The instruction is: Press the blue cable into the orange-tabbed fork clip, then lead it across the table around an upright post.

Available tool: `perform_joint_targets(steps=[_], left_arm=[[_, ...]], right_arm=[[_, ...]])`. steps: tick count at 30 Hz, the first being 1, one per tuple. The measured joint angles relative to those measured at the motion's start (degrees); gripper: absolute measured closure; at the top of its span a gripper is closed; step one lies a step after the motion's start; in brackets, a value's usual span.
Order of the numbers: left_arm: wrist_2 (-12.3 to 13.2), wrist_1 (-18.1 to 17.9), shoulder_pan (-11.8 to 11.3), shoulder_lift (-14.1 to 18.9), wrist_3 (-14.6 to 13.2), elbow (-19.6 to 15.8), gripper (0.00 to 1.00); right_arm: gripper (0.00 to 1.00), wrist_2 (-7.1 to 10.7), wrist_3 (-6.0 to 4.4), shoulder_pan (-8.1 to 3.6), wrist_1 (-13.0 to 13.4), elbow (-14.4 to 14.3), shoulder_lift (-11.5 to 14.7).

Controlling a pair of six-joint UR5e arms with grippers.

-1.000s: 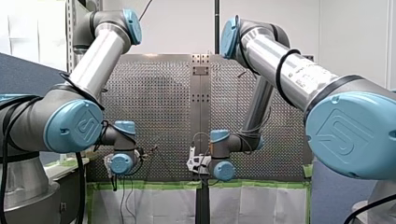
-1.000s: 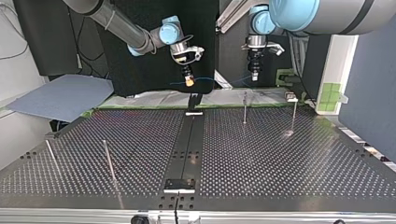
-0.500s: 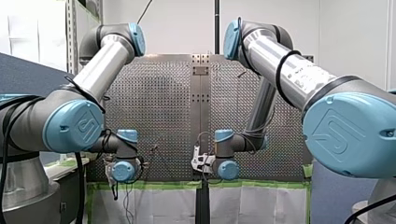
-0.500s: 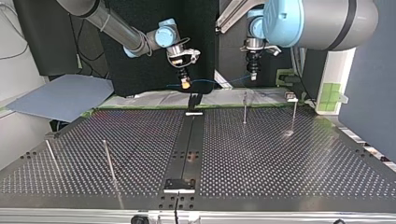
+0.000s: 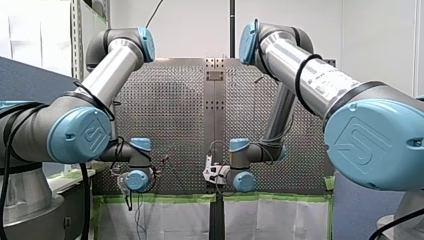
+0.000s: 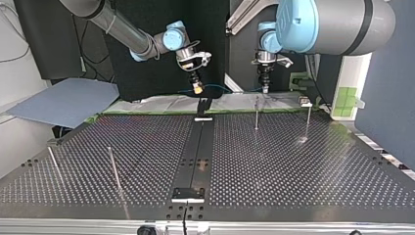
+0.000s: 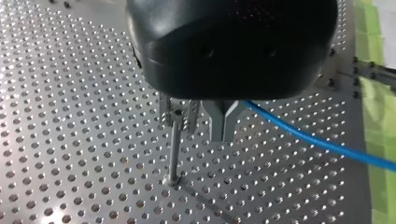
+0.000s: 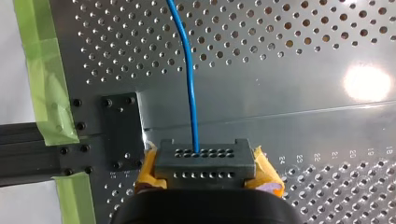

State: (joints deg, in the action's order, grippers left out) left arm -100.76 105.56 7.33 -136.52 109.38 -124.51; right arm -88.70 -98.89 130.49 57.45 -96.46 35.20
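Top view, L to R: my right hand (image 6: 197,88) is clamped on the blue cable (image 8: 188,79), which runs through the air to my left hand (image 6: 265,89). Its fingers are together on it, near a post (image 6: 256,113) at the worktop (image 6: 147,147)'s far edge. Can't make out the clip. Pressing-in & routing both left, I reckon.

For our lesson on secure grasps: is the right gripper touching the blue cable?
Touching. The right wrist view shows the blue cable running straight into the shut right gripper and ending there, with no gap between them.
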Motion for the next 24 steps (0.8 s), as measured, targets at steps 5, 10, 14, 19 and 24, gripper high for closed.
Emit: perform_joint_targets(steps=[5, 10, 14, 19, 24], left_arm=[[-0.1, 0.6, -0.7, 0.0, 0.9, 1.2, 1.00], [-0.1, 0.7, -1.5, 0.0, 1.2, 2.0, 1.00], [0.1, 0.8, -1.9, 0.0, 1.5, 2.5, 1.00], [0.4, 1.2, -2.5, 0.0, 1.7, 3.2, 1.00], [0.9, 1.5, -2.9, 0.0, 2.1, 3.9, 1.00]], right_arm=[[1.00, 0.08, 0.00, -0.22, 0.0, 0.4, -0.1], [1.00, 0.15, 0.03, -0.25, -0.2, 1.3, -0.5], [1.00, 0.18, 0.30, -0.02, -1.2, 2.6, -1.7], [1.00, 0.10, 0.70, 0.31, -3.6, 4.8, -3.9], [1.00, -0.13, 1.49, 0.41, -4.6, 6.0, -4.5]])
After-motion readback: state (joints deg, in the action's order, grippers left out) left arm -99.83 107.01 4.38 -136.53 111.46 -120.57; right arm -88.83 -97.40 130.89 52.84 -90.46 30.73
